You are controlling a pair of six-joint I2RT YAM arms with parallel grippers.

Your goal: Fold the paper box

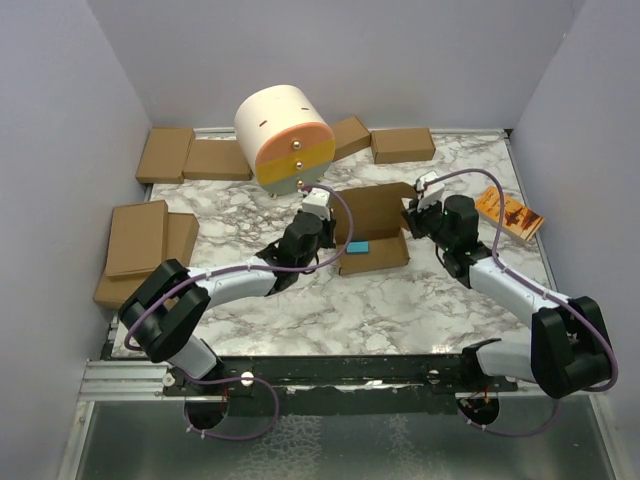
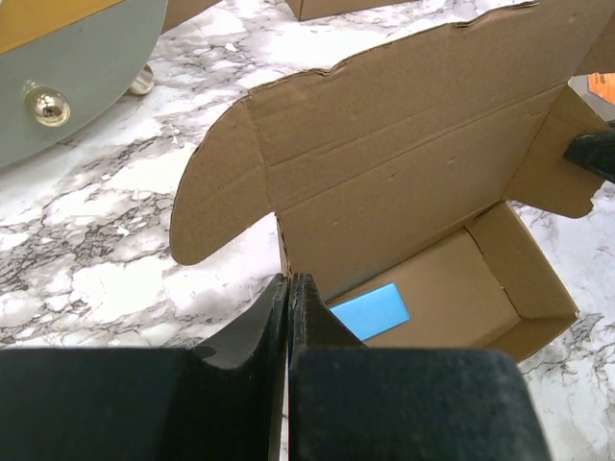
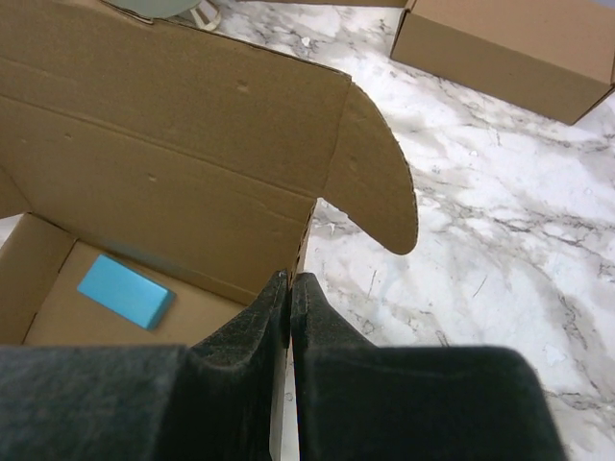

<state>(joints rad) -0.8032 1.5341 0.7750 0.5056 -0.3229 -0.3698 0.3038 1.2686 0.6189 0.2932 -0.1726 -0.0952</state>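
The paper box (image 1: 378, 215) sits mid-table as an open brown cardboard tray with its lid standing up behind and rounded ear flaps at both ends. A small blue block (image 1: 359, 246) lies inside. My left gripper (image 1: 334, 243) is shut on the raised lid's left side flap; in the left wrist view the flap edge runs down between the fingertips of that gripper (image 2: 289, 280), with the box (image 2: 404, 163) and blue block (image 2: 370, 310) beyond. My right gripper (image 1: 408, 222) is shut on the lid's right side flap, which the right wrist view shows pinched in that gripper (image 3: 290, 279) beside the box (image 3: 163, 144) and block (image 3: 125, 290).
A white and yellow rounded cabinet (image 1: 285, 135) with brass knobs stands just behind the box. Ready-made cardboard boxes lie at the back left (image 1: 190, 155), back right (image 1: 402, 145) and far left (image 1: 140, 240). An orange booklet (image 1: 510, 212) rests at the right edge.
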